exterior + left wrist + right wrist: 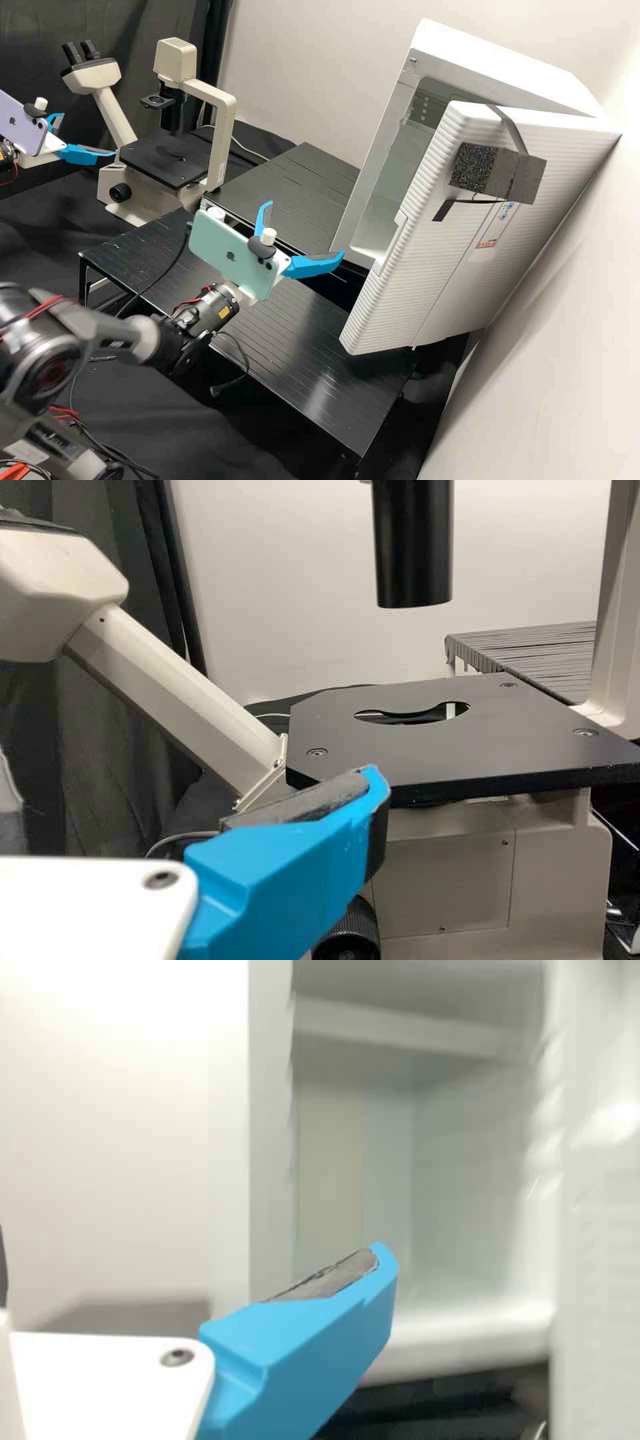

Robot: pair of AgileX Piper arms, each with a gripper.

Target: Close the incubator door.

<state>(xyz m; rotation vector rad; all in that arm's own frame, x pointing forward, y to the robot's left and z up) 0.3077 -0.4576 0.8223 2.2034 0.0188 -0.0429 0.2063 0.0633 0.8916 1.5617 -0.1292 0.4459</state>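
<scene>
In my high view, the incubator door (427, 267) stands open at the right, hiding part of the chamber (389, 203). A pale green phone (230, 243) covers some of my right hand (307, 228), mid-frame, its fingers spread wide; the door lies just right of them. Upper left, my left hand (89, 135) is wide too, its arm (6, 160) cut off by the frame.

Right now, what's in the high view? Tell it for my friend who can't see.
A white incubator has its door open. The right gripper, fingers spread, is near the opening; the left gripper, also open, is near a microscope.
</scene>
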